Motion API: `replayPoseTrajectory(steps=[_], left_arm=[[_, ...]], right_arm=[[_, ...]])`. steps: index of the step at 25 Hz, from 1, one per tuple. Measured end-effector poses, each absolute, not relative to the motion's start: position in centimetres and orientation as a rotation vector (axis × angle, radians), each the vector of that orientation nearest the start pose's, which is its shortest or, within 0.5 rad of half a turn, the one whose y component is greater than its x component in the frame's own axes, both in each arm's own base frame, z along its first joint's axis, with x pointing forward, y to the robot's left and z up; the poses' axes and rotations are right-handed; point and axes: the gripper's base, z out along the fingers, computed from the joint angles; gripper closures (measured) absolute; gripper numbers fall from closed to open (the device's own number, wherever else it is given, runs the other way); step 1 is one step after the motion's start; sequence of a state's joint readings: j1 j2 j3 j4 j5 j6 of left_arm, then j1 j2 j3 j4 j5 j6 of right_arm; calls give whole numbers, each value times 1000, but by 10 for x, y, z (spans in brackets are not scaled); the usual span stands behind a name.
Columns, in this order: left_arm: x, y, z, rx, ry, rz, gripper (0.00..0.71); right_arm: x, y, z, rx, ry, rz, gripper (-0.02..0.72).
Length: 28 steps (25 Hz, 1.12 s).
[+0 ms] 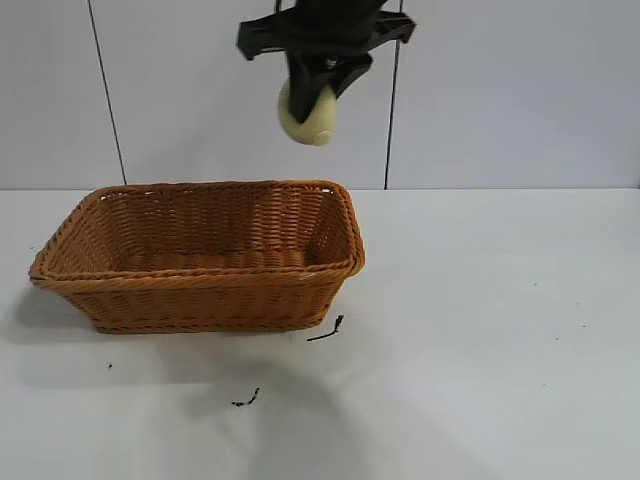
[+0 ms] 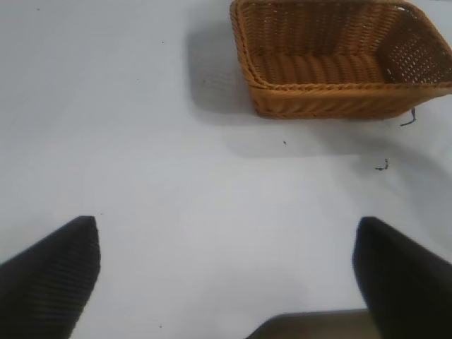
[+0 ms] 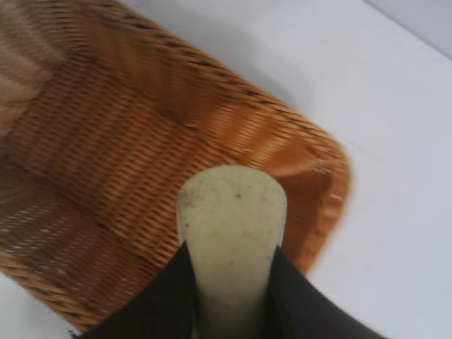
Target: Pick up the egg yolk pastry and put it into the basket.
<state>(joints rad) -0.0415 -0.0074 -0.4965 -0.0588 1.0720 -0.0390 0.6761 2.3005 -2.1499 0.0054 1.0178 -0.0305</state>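
The pale yellow-cream egg yolk pastry (image 1: 306, 118) hangs high in the air, pinched between the black fingers of my right gripper (image 1: 318, 92). It is well above the right end of the orange-brown wicker basket (image 1: 200, 285). In the right wrist view the pastry (image 3: 232, 233) sits squeezed between the two fingers over the basket's inside near its end wall (image 3: 282, 148). My left gripper (image 2: 226, 265) is open and empty, high over bare table, with the basket (image 2: 339, 99) farther off.
The basket stands on a white table (image 1: 500, 330) before a pale wall. Two small dark scraps (image 1: 327, 330) lie on the table in front of the basket's right corner. Nothing lies in the visible part of the basket.
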Motion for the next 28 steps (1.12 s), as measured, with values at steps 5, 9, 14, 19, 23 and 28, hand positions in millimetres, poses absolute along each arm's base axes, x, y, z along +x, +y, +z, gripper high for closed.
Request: replayPoseTrajectory(steps=[5, 9, 14, 19, 23, 28], left_arm=[[-6, -4, 275, 6, 2052, -121, 15], [-6, -4, 275, 6, 2052, -121, 15], [-6, -4, 275, 6, 2052, -121, 15], [-6, -4, 275, 6, 2052, -121, 15], [-6, -4, 275, 6, 2052, -121, 15], [-6, -4, 275, 6, 2052, -121, 15]], right_arm=[[405, 333, 190, -939, 2533, 221, 576], [411, 336, 161, -950, 2540, 198, 573], [412, 337, 154, -934, 2553, 200, 363], [413, 336, 164, -938, 2532, 179, 119], [413, 329, 202, -926, 2517, 153, 95], [426, 304, 244, -840, 2479, 149, 90]])
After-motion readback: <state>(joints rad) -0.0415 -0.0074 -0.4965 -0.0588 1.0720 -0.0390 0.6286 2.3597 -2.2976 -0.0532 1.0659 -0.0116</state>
